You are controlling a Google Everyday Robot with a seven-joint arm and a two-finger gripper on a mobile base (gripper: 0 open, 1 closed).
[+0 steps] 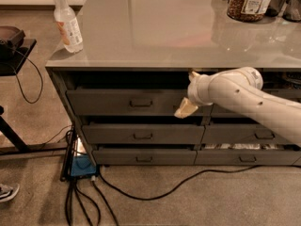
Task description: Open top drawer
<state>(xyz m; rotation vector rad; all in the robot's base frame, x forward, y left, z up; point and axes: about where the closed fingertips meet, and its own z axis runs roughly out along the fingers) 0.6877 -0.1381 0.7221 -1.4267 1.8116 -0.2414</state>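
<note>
The gripper (pixel 186 109) hovers at the top drawer's (pixel 108 102) right end, right of its handle (pixel 141 103), apparently lining up a pull. It is apart.

The white arm (pixel 254 102) enters from the right edge and extends left and slightly upward to a rounded wrist joint (pixel 202 89) near scene centre. The cream-coloured gripper (pixel 185 109) hangs below and left of the wrist joint, angled down-left.

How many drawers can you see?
6. Left: top drawer, middle drawer, bottom drawer. Right: right middle drawer, right bottom drawer, and one above mostly hidden by the arm. The gripper is beside the top drawer's right end.
</note>
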